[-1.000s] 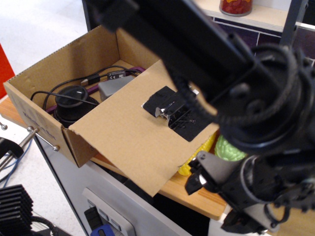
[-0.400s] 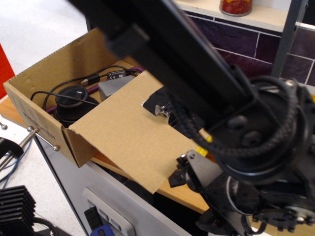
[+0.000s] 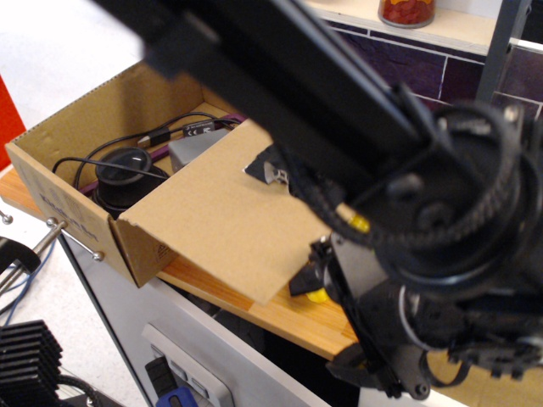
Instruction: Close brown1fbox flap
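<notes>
The brown1fbox point(image 3: 93, 161) sits at the left of the view on the wooden bench point(image 3: 280, 309), its open top facing up and its near left corner jutting past the bench edge. Inside the box lie a round black device point(image 3: 127, 174), a grey block point(image 3: 197, 150) and a thin black cable point(image 3: 165, 133) looping across them. The flap point(image 3: 221, 225) is hinged at the box's right front corner and slopes out to the right of the box, tilted rather than flat, its plain brown face upward; a black tape patch point(image 3: 270, 170) shows at the flap's far edge, mostly covered by the arm. The robot arm point(image 3: 339, 110) crosses from above the box toward the lower right, blurred and very close to the camera, ending in a bulky black wrist wrapped in cables. The end effector lies somewhere right of the flap under this mass, and I cannot tell whether its fingers are spread or pressed together. A small yellow object point(image 3: 316, 295) peeks out just right of the flap's lower corner. Far behind the box, a jar with red contents point(image 3: 405, 12) stands on a shelf.
</notes>
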